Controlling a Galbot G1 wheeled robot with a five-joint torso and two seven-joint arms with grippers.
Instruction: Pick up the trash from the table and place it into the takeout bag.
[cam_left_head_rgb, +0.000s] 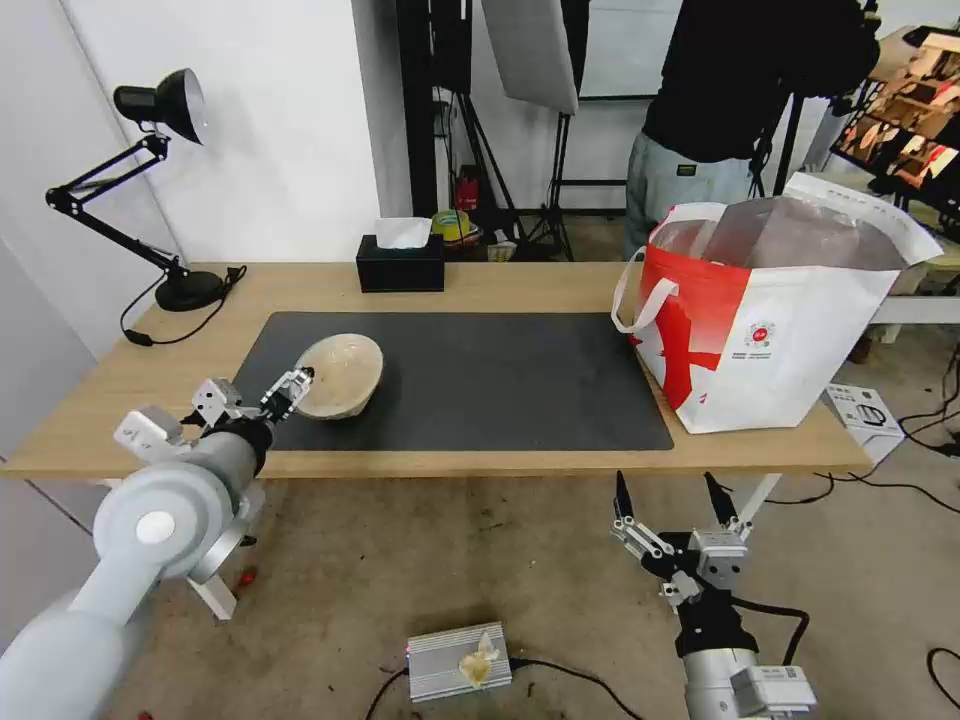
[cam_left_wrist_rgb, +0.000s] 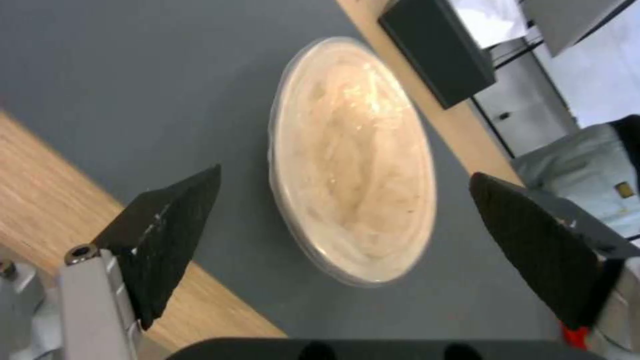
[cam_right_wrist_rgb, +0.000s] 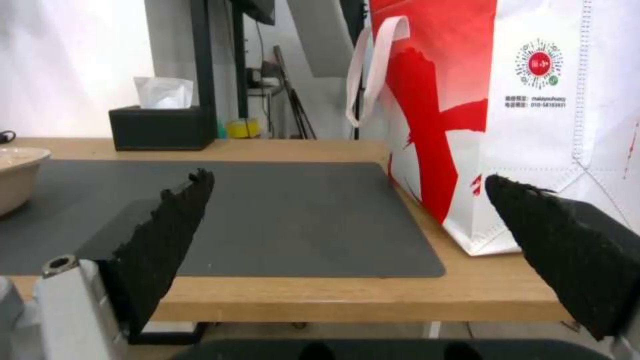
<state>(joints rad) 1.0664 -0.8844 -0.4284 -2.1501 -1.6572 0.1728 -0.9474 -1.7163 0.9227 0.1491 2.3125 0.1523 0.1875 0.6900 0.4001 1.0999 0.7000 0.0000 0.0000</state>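
**A:** Studio clutter fills the back of the head view: tripods, a light panel, a desk lamp (cam_left_head_rgb: 160, 105) on the far corner of the worktop (cam_left_head_rgb: 520, 285). What's on it?

**B:** A dark grey mat (cam_left_head_rgb: 480, 375), a black tissue box (cam_left_head_rgb: 400, 262) at the far edge, and one piece of trash, a beige lidded paper bowl (cam_left_head_rgb: 342, 374). The left pincer (cam_left_head_rgb: 285, 392) hangs just before the bowl's near rim, not yet touching as far as I can tell. The takeout bag (cam_left_head_rgb: 780, 330) stands open, well off to that pincer's right.

**A:** And the right pincer (cam_left_head_rgb: 675, 500)?

**B:** Parked in front of the worktop's front edge, fingers spread wide and holding nothing.

**A:** How far along, would you say?

**B:** Only the beige bowl lies on the mat, so I'd judge this the last piece to pick up. I can't see inside the bag to confirm what it holds.

**A:** Left wrist view?

**B:** The left pincer's fingers (cam_left_wrist_rgb: 170, 235) stand wide apart, with the bowl ahead of and between them. Its clear lid is cloudy over pale contents, shiny in places, the rim round and intact.

**A:** Right wrist view?

**B:** Wide fingers again. Ahead lies bare mat; the bag sits forward on one side, its round red logo (cam_right_wrist_rgb: 540, 64) facing the camera, and the bowl's edge on the other.
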